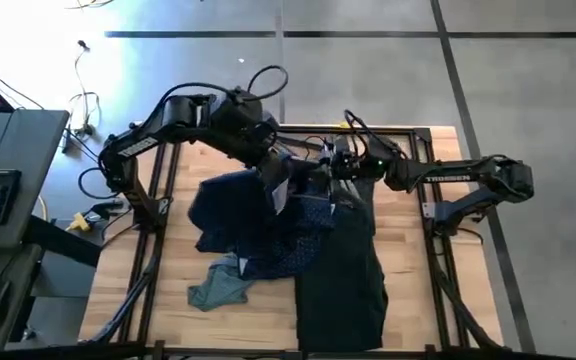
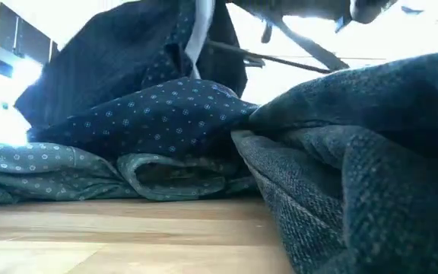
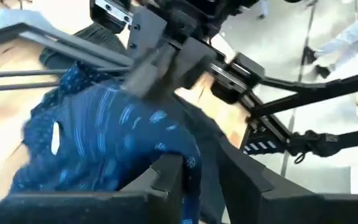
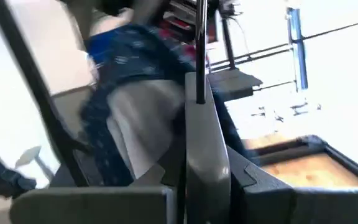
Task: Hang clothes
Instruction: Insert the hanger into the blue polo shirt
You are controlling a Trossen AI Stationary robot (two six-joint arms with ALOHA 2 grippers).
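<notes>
Navy dotted shirt (image 3: pixel 104 149) beside claw (image 3: pixel 166 180)

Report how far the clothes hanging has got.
Nothing looks hung yet. In hand: the left gripper and right gripper meet over the lifted navy dotted shirt, with a thin hanger beside it. Still left: the black trousers and teal shirt lie on the table.

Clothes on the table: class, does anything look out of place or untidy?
Yes. The teal shirt lies crumpled near the table's front edge, apart from the black trousers, while the navy dotted shirt is bunched and partly lifted between both arms.
</notes>
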